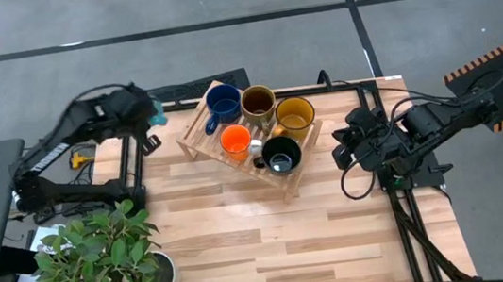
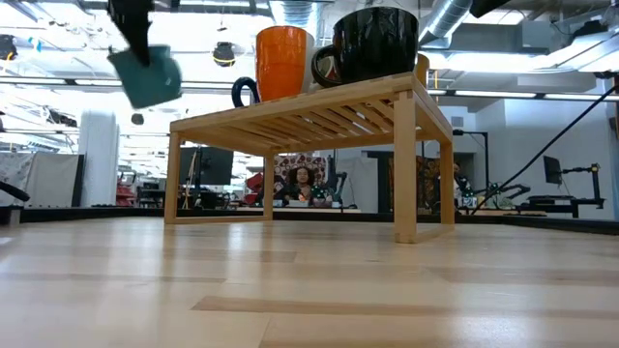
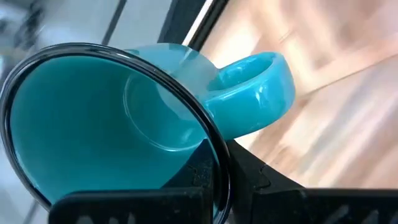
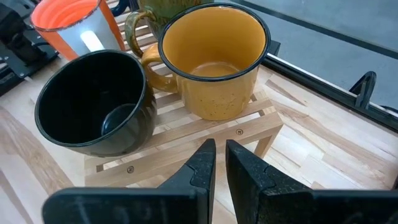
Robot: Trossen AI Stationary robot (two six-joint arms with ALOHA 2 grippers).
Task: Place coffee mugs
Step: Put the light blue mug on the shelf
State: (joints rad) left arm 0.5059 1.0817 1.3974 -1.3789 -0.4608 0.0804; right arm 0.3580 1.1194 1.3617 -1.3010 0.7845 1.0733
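Note:
My left gripper (image 1: 148, 122) is off the table's far left corner, shut on the teal mug (image 2: 147, 75), which hangs tilted in the air to the left of the wooden rack (image 1: 253, 169). On the rack stand the dark blue mug (image 1: 221, 102), the brown-olive mug (image 1: 258, 102), the yellow mug (image 4: 214, 59), the orange mug (image 2: 282, 63) and the black mug (image 4: 93, 102). My right gripper (image 4: 221, 163) is part open, empty, and hovers just right of the rack, facing the yellow and black mugs. My left gripper holds the teal mug by its dark rim (image 3: 214, 158), right beside the handle (image 3: 255, 93). One finger (image 3: 258, 186) lies outside the wall; the other appears to be inside the cup. In the low view the mug is lifted clear and tilted, hanging below the gripper.
A leafy plant (image 1: 94, 259) in a white pot (image 1: 161, 277) stands at the table's near left corner. Bare wood lies in front of the rack and toward the near right. A dark frame with cables (image 1: 411, 208) runs along the table's right edge.

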